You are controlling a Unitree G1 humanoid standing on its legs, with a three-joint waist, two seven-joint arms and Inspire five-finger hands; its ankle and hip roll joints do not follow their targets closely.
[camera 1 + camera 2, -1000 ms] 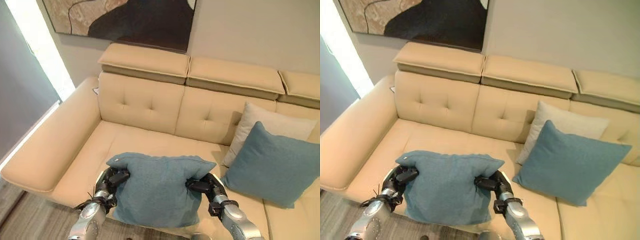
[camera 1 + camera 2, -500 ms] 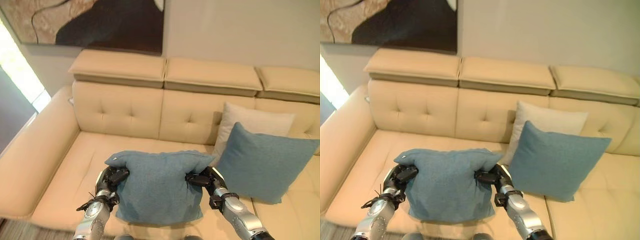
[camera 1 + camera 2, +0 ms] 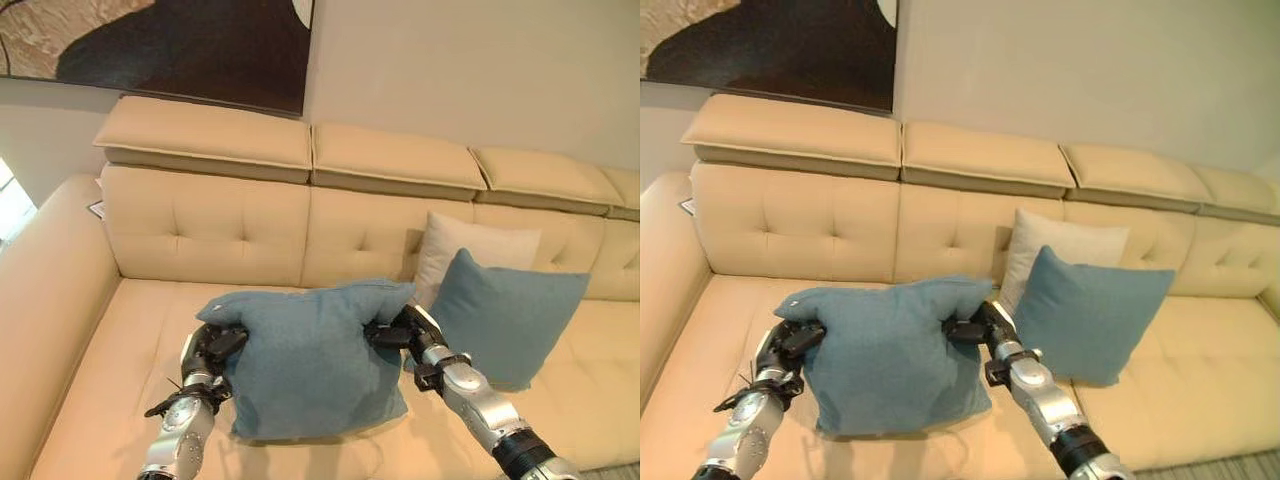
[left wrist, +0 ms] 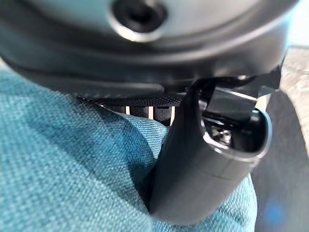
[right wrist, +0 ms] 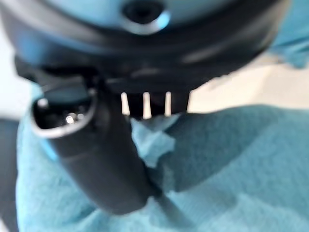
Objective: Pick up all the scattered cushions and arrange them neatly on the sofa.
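Teal square fabric cushion [image 3: 315, 360] held above cream leather sofa [image 3: 200, 230] seat.
Clamped at upper corners by left hand [image 3: 213, 345] and right hand [image 3: 392, 332]; second teal cushion [image 3: 505, 315] and beige cushion [image 3: 470, 245] propped against backrest nearby.

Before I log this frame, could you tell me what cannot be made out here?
- Lower part of the beige cushion: left eye view, hidden behind the upright blue cushion.
- Left hand and right hand fingers: buried in the held blue cushion.
- Sofa right end: cut off by the edge.
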